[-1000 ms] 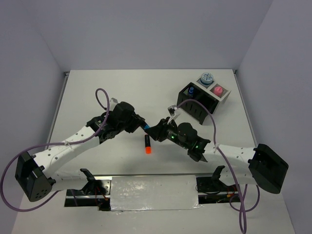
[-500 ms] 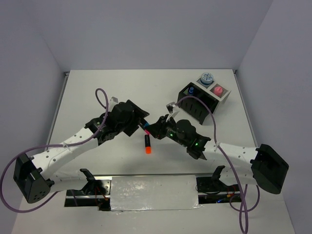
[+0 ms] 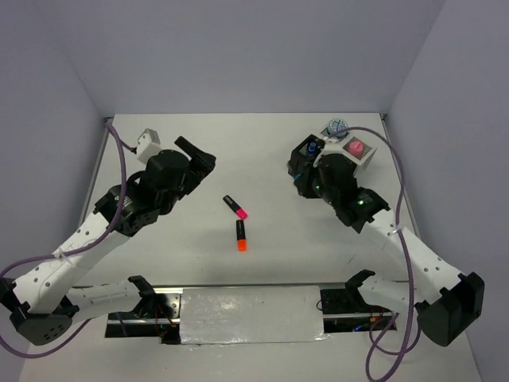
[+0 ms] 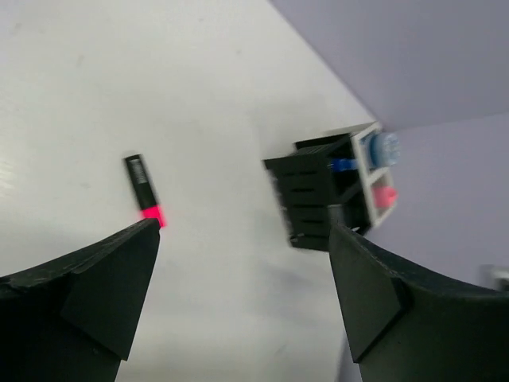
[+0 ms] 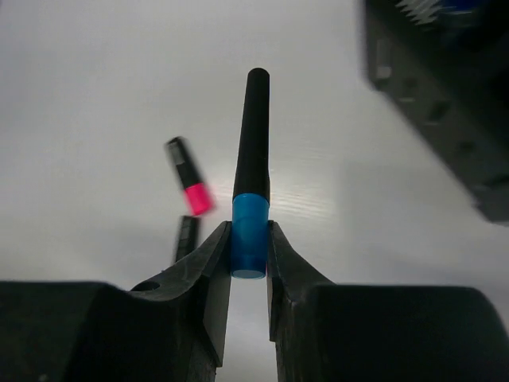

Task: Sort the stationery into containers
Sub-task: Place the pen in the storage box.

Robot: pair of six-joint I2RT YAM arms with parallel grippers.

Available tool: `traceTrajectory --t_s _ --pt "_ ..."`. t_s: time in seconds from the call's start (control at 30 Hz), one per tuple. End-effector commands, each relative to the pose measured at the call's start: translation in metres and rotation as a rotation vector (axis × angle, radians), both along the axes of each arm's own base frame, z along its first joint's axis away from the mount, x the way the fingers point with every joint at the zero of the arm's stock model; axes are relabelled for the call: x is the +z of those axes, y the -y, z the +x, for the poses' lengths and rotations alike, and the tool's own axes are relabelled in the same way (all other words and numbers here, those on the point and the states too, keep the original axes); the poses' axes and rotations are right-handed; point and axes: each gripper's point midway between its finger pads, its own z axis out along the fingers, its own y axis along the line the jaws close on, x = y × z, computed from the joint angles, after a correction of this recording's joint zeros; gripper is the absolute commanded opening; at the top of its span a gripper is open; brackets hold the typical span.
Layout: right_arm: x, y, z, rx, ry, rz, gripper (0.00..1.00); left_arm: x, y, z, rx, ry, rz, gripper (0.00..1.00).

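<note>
My right gripper (image 5: 249, 231) is shut on the blue cap of a black highlighter (image 5: 252, 143), whose body points away from the fingers. In the top view that gripper (image 3: 301, 175) hovers at the near-left side of the black container (image 3: 305, 151). The white container (image 3: 367, 157) beside it holds a pink item (image 3: 355, 147) and a blue-white roll (image 3: 337, 126). A pink-capped highlighter (image 3: 235, 207) and an orange-capped one (image 3: 240, 236) lie on the table in the middle. My left gripper (image 3: 196, 158) is open and empty, well left of them.
The black container (image 4: 316, 193) has something blue (image 4: 342, 165) in its far compartment. The table's back edge and the walls run close behind both containers. The right arm covers part of the black container from above.
The left gripper opened and drew back to the upper left. The right gripper carried the blue-capped highlighter from the table's middle to the black container. The pink-capped highlighter now lies uncovered.
</note>
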Motion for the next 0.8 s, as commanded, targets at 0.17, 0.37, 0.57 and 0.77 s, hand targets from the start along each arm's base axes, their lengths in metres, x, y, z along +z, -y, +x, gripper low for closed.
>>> traceTrajectory --t_s 0.17,0.37,0.57,0.77 --pt "0.012 0.143 0.023 -0.257 -0.167 -0.35 0.0 -0.104 -0.001 -0.015 -0.313 -0.171 0.5 0.99" --pt "-0.003 0.162 0.053 -0.278 -0.264 -0.383 0.0 -0.134 0.013 -0.024 -0.445 -0.193 0.531 0.99" --pt "-0.023 0.173 0.074 -0.282 -0.317 -0.398 0.0 -0.156 0.026 -0.032 -0.53 -0.223 0.554 0.99" --pt "-0.036 0.169 0.082 -0.245 -0.349 -0.376 0.14 -0.171 0.034 -0.039 -0.569 -0.24 0.548 0.99"
